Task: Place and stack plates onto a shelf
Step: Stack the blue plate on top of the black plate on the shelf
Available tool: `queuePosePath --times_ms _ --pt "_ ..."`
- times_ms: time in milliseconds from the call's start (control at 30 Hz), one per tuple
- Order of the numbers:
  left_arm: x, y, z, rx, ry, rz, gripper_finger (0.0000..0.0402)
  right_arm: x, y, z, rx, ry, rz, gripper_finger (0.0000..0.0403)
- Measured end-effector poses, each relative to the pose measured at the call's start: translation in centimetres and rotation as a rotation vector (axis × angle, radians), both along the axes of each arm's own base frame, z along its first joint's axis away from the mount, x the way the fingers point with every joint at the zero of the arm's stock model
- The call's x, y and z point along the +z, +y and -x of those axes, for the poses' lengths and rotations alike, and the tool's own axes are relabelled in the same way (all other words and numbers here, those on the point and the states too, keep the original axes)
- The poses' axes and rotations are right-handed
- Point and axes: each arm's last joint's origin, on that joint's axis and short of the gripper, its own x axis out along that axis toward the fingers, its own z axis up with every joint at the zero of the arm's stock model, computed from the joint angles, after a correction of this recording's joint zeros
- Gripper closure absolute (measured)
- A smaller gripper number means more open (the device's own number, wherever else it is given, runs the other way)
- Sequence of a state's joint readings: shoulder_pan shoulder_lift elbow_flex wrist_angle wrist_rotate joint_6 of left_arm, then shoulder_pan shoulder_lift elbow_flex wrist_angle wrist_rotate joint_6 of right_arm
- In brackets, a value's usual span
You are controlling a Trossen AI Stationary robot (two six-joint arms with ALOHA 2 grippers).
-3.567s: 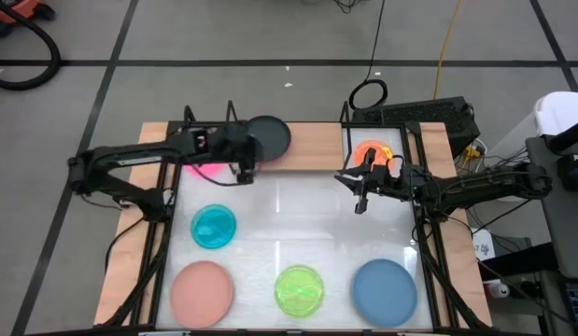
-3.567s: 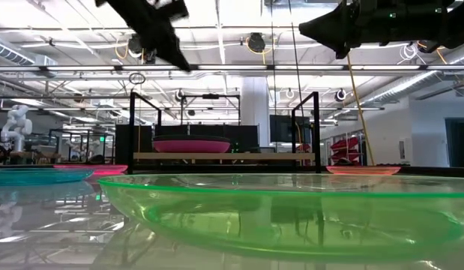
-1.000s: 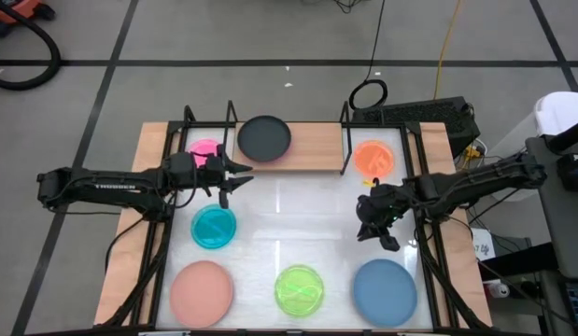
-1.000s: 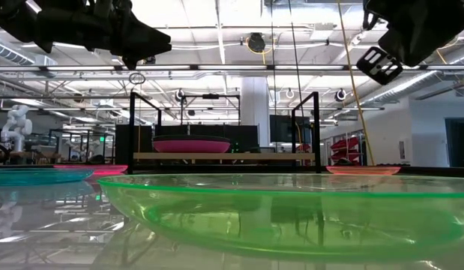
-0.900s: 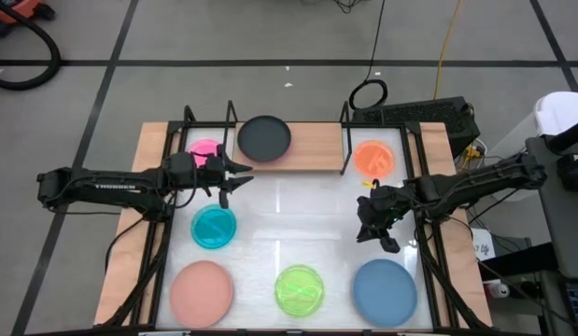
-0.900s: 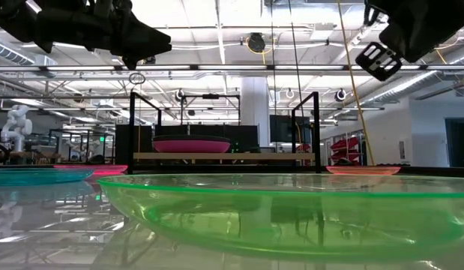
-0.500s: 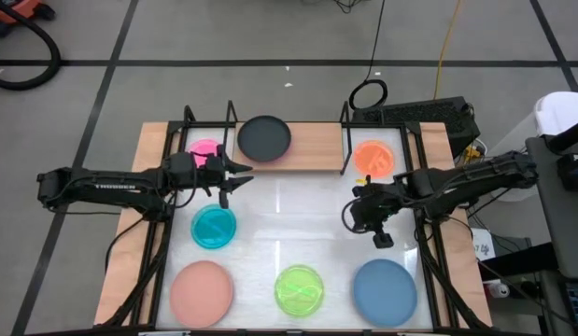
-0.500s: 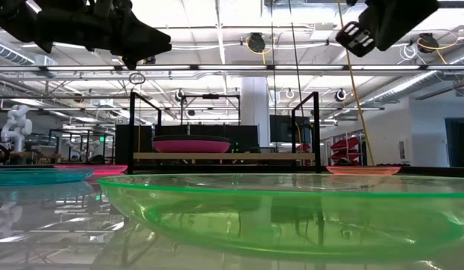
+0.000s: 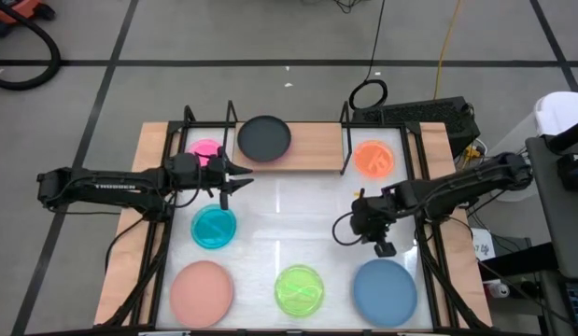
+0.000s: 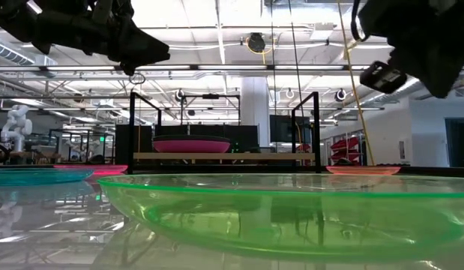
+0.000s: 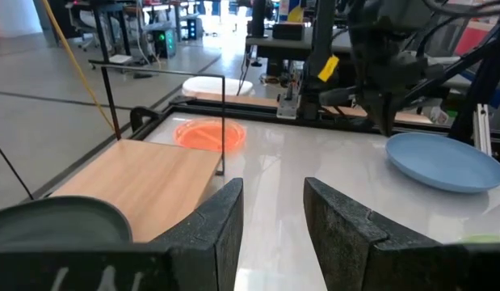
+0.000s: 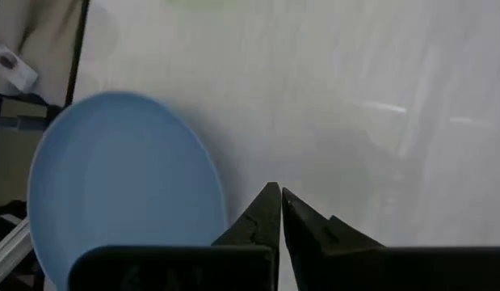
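The shelf [image 9: 312, 149] stands at the far edge and carries the black plate [image 9: 264, 138] on top of the magenta plate [image 10: 191, 144]. The other plates rest flat on the white table: hot pink [image 9: 206, 149], orange [image 9: 373, 158], teal [image 9: 214, 227], salmon-pink [image 9: 202, 290], lime green [image 9: 299, 289], blue [image 9: 384, 290]. My left gripper [image 9: 229, 180] hovers open between the shelf and the teal plate. My right gripper [image 9: 382, 246] hangs shut above the table, just beyond the far edge of the blue plate [image 12: 120, 186], pointing down.
Black wire uprights [image 9: 345, 140] stand at the shelf's ends. Wooden strips and black rails [image 9: 429, 252] border the white top on both sides. Bare table [image 9: 289, 219] lies between the two grippers. A cable and a black box [image 9: 429, 114] sit beyond the far right corner.
My right gripper has swung toward the table's near edge, turned at the wrist, then come back down toward the blue plate. It has shut and stayed empty. No plate has moved.
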State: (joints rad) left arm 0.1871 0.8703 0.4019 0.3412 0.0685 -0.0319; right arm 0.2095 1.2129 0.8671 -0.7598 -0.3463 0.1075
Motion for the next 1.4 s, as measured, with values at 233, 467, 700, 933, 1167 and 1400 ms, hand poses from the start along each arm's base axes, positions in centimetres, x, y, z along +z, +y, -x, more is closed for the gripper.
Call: queuePosePath --times_ms 233,467,700,933,1167,1400 --pt "0.1 0.0 0.0 0.000 -0.006 -0.001 0.0264 -1.9 0.7 1.2 -0.040 0.099 -0.015 0.0401" --pt "0.1 0.0 0.0 0.000 -0.006 -0.001 0.0264 -2.7 1.3 1.3 -0.060 0.104 -0.079 0.0364" --pt "0.0 0.0 0.0 0.000 -0.005 -0.001 0.0264 -3.6 1.4 1.2 -0.107 0.085 -0.119 0.0285" --pt "0.0 0.0 0.0 0.000 -0.001 -0.001 0.0264 -5.2 2.2 1.8 -0.106 0.086 -0.171 0.0262" --pt "0.0 0.0 0.0 0.000 0.000 -0.001 0.0264 -6.6 3.0 2.8 -0.057 0.077 -0.173 0.0265" --pt "0.0 0.0 0.0 0.000 0.000 -0.001 0.0264 -8.1 3.1 3.9 -0.079 0.130 -0.169 0.0266"
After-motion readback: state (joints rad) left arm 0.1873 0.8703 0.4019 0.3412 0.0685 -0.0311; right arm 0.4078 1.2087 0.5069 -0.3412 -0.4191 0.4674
